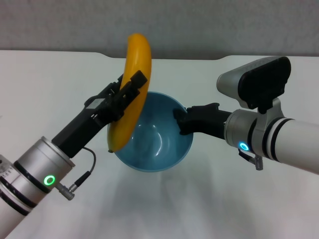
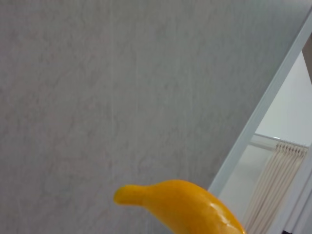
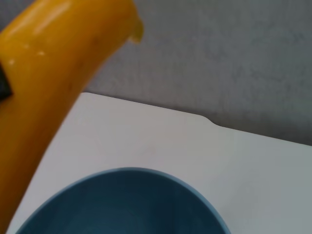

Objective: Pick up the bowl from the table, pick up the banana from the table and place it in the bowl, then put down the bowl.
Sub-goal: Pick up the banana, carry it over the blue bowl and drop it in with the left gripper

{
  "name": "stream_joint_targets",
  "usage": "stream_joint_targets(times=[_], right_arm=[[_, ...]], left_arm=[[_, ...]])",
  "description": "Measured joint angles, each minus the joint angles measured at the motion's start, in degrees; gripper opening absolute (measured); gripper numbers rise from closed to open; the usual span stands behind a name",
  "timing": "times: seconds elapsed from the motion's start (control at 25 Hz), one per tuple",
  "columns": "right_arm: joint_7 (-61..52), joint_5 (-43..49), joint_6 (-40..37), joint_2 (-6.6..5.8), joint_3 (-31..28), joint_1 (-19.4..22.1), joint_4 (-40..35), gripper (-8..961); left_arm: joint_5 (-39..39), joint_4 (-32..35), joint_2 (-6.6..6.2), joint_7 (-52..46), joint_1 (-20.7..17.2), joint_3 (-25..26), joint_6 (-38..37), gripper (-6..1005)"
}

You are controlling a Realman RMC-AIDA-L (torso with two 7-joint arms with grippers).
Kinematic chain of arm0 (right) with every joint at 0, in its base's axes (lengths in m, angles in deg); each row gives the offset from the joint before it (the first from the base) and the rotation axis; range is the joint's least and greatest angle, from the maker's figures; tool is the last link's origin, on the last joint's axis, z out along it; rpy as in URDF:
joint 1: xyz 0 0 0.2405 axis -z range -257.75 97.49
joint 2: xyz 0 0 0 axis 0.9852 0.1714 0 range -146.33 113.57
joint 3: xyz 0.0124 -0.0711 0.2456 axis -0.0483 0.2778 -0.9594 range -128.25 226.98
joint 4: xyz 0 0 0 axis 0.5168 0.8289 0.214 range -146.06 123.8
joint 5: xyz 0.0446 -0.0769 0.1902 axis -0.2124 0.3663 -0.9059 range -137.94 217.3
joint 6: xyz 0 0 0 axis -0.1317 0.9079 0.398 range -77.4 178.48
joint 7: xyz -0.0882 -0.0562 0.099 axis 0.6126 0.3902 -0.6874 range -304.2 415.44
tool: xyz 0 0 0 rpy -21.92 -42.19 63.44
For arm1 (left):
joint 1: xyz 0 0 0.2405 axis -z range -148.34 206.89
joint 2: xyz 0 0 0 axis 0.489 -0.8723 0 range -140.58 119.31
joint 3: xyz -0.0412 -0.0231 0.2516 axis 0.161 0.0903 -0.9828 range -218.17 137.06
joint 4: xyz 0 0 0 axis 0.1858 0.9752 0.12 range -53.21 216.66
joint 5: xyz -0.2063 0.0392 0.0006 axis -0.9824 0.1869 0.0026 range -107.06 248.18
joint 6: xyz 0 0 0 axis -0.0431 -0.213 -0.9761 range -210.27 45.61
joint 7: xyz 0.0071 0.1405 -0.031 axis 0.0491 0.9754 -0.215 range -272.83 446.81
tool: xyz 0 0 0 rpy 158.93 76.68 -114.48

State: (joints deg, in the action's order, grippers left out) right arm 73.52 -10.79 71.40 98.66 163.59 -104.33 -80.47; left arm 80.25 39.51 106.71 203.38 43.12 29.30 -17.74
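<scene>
Left arm reaches up and inward from the near left, left gripper [image 1: 125, 97] clamped across the middle of the banana [image 1: 132, 89], which stands nearly upright, lower tip over the bowl's left rim, upper end above the fingers. Right arm comes in level from the right, right gripper [image 1: 183, 119] pinching the bowl [image 1: 154, 144] at its right rim, holding it raised above the table [image 1: 45, 89]. Bowl sits between both grippers.

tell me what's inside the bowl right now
The bowl shows only bare blue inside. The banana, held by the left gripper, hides its near-left rim; its lower tip overlaps that edge, not visibly resting inside.
</scene>
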Motion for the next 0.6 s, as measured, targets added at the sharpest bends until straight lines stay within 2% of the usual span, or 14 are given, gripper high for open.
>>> stream_joint_targets(times=[0.32,0.6], right_arm=[[0.0,0.0,-0.3,0.01,-0.4,0.0,0.9,40],[0.0,0.0,-0.8,0.01,-0.1,-0.4,1.4,40]], left_arm=[[-1.3,0.3,-0.04,0.5,0.1,-0.7,1.3,514],[-6.4,0.9,0.05,0.6,0.4,-2.0,4.8,514]])
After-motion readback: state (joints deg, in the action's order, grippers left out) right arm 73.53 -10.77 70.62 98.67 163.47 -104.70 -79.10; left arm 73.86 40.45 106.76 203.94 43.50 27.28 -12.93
